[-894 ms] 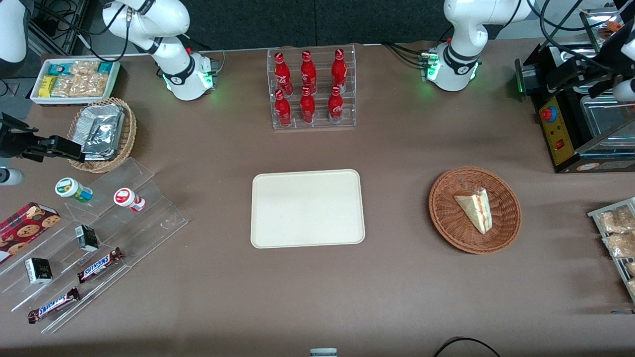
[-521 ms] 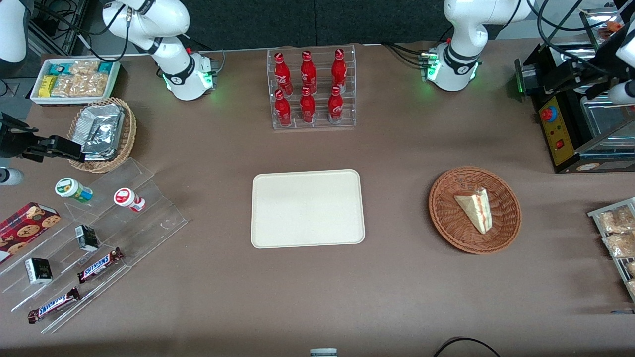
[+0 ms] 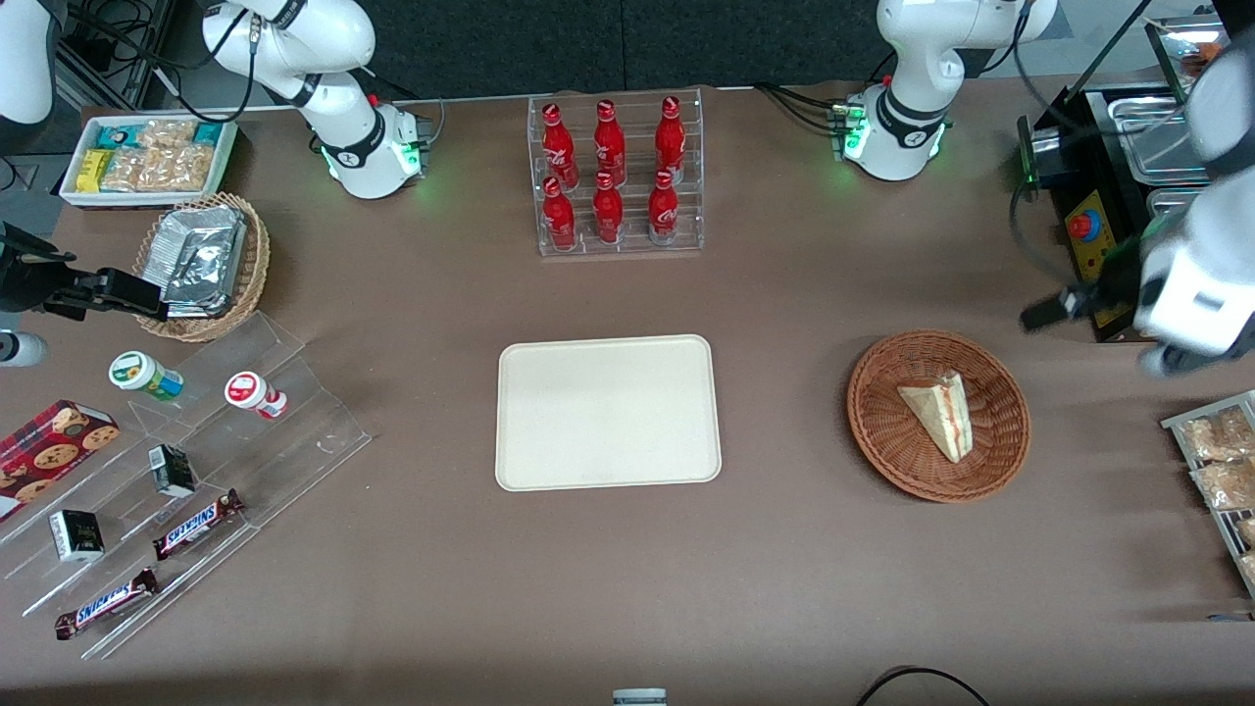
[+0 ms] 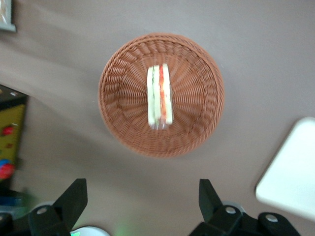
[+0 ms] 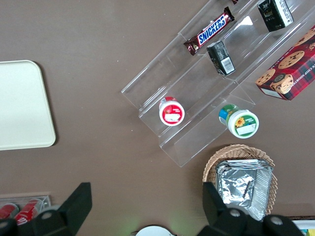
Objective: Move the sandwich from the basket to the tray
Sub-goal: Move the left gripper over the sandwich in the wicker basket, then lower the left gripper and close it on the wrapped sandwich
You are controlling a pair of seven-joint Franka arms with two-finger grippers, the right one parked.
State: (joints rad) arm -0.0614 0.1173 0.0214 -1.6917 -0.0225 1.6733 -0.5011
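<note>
The sandwich [image 3: 939, 412], a pale wedge with red and green filling, lies in the round reddish-brown basket [image 3: 882, 446]. The cream tray [image 3: 608, 412] sits flat mid-table, toward the parked arm's end from the basket. My gripper [image 3: 1044, 314] hangs high above the table, beside the basket toward the working arm's end and slightly farther from the front camera. In the left wrist view the gripper [image 4: 141, 189] is open with nothing between its fingers, and the sandwich [image 4: 159, 101] in the basket [image 4: 118, 125] and a corner of the tray [image 4: 295, 177] show below it.
A black machine [image 3: 1098, 226] stands close by my arm. A rack of packets [image 3: 1216, 471] lies at the table's working-arm end. A clear rack of red bottles [image 3: 616, 176] stands farther back than the tray. Acrylic steps with snacks [image 3: 196, 471] and a tan foil basket [image 3: 201, 265] sit toward the parked arm's end.
My arm has swung down from over the black machine toward the basket. The sandwich, basket and tray have not moved.
</note>
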